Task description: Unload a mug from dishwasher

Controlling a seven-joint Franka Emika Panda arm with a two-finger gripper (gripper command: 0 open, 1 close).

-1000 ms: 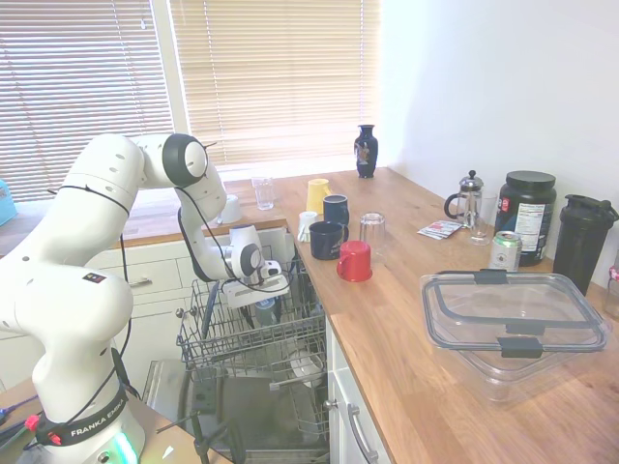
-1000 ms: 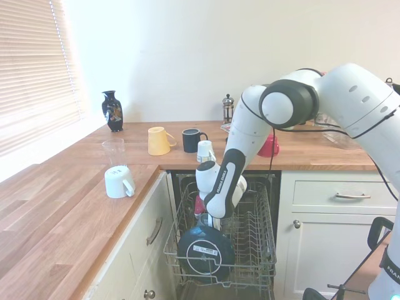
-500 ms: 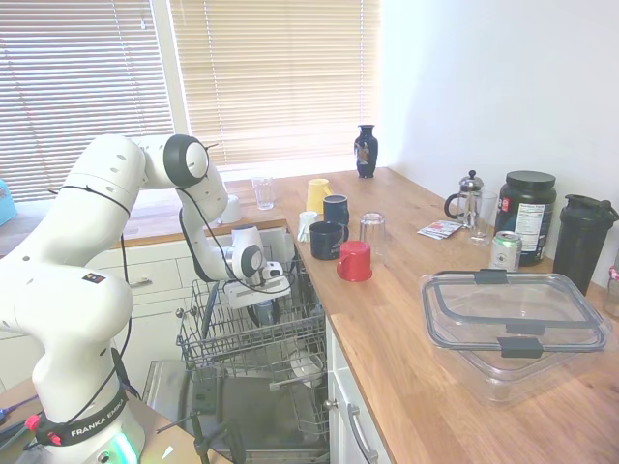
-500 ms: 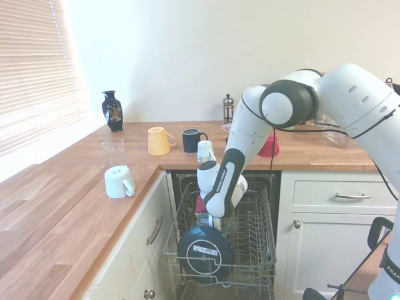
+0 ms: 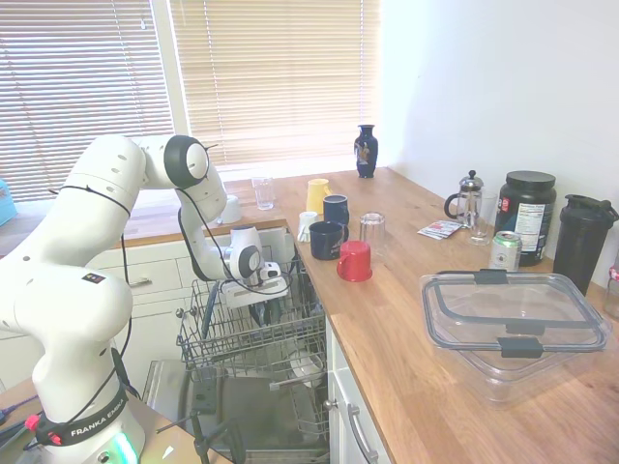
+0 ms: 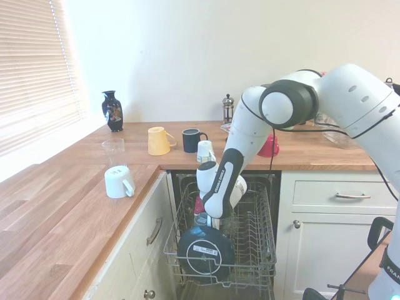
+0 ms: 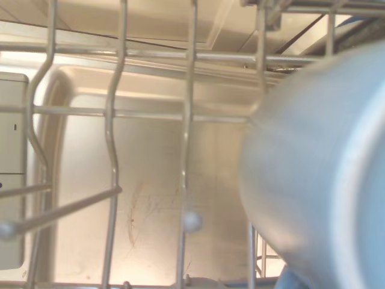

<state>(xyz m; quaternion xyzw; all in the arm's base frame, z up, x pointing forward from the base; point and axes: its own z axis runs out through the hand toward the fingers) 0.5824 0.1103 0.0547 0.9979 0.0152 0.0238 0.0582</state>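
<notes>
The gripper has closed on the slate-blue mug over the last second, staying at the same height, fingers clamped on the mug just above the wire rack of the open dishwasher. In the wrist view the mug's pale grey-blue wall fills one side against the rack tines. A round dark lid stands on edge at the rack's front, and a red mug sits upside down near the worktop's edge beside the dishwasher.
</notes>
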